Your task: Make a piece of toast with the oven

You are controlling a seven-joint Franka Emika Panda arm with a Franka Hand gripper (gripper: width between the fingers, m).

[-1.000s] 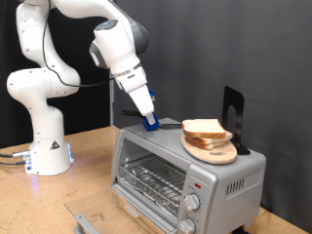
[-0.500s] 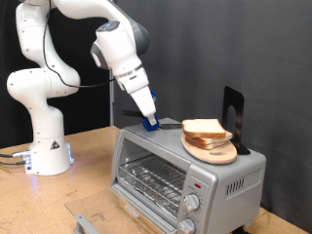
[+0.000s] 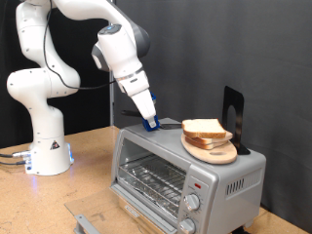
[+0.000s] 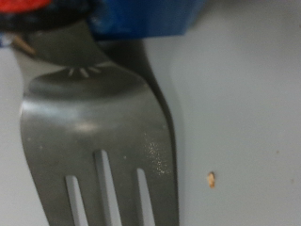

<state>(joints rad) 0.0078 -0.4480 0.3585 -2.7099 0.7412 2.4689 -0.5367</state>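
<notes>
The white Franka arm point(image 3: 58, 58) reaches down over the silver toaster oven point(image 3: 185, 168), its glass door open and the wire rack showing inside. On the oven's roof, towards the exterior view's right, a wooden plate point(image 3: 212, 152) carries stacked bread, a pale slice on top. The gripper point(image 3: 150, 124) sits low on the roof's other end, blue fingers pinched on a metal fork point(image 4: 99, 132), tines filling the wrist view, one crumb point(image 4: 211, 178) just beside them.
</notes>
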